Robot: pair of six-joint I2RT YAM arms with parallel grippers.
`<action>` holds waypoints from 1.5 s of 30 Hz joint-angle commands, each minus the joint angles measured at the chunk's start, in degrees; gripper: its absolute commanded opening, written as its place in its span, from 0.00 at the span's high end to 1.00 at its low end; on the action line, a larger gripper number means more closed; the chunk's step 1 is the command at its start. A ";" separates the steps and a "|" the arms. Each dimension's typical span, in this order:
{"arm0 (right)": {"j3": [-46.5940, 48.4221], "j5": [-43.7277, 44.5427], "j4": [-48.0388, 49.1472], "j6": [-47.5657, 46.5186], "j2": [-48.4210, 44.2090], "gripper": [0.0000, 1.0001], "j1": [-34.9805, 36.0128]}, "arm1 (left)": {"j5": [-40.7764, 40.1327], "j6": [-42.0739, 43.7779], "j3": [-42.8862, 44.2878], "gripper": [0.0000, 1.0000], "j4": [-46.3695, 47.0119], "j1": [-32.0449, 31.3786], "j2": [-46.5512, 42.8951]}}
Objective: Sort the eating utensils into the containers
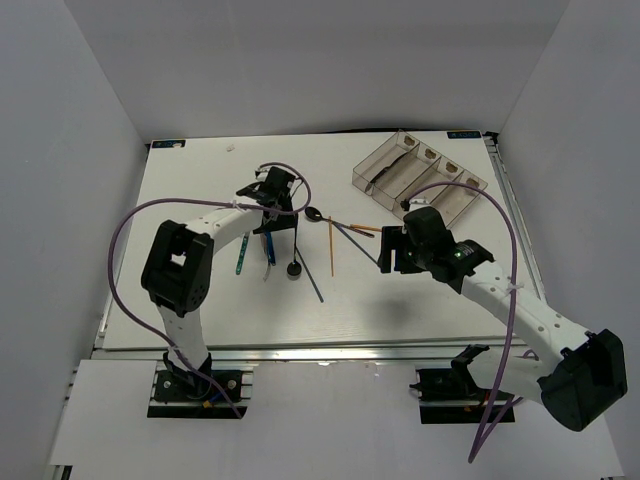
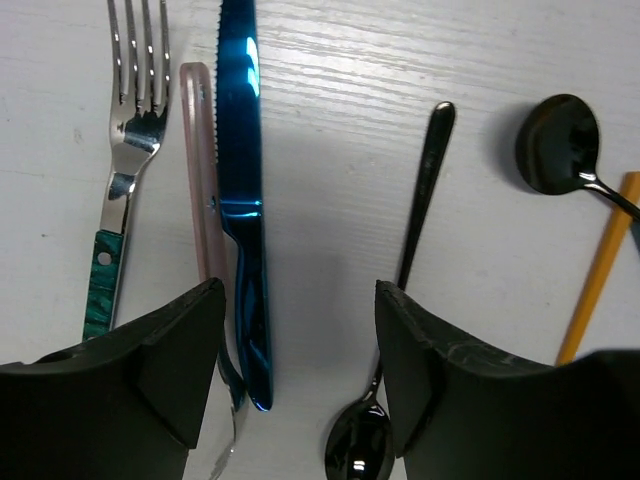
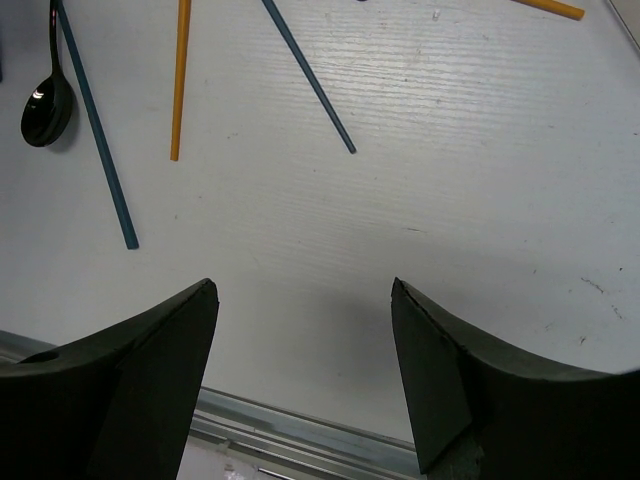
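I see the teal-handled fork (image 2: pixel 137 125), blue knife (image 2: pixel 240 180), black spoons (image 2: pixel 557 145) and chopsticks (image 3: pixel 181 70) lying flat mid-table. The four joined smoky bins (image 1: pixel 375 165) sit well apart at the far right.

No lettering, brand or number can be read anywhere in this tabletop scene. The small tan marks (image 1: pixel 432 155) on the ends of the clear bins (image 1: pixel 372 172) (one per compartment) are too small to make out, as is a dark tag (image 1: pixel 168 144) at the far left corner of the table (image 1: pixel 400 310).
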 commanded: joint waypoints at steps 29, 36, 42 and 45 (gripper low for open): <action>-0.71 -1.86 -0.15 0.00 -4.26 0.28 -0.07 | 5.16 -0.03 -6.30 0.41 -0.70 1.69 4.58; -1.68 -2.82 0.38 0.27 -5.32 0.28 -0.07 | 5.16 1.38 -5.52 0.33 -6.23 1.69 2.65; -1.51 -3.70 0.64 0.01 -6.02 0.28 -0.07 | 4.45 2.08 -6.22 0.33 -8.00 1.69 3.25; -1.51 -3.70 0.64 -0.43 -6.46 0.28 -0.07 | 4.72 2.35 -6.39 0.36 -8.26 1.69 4.84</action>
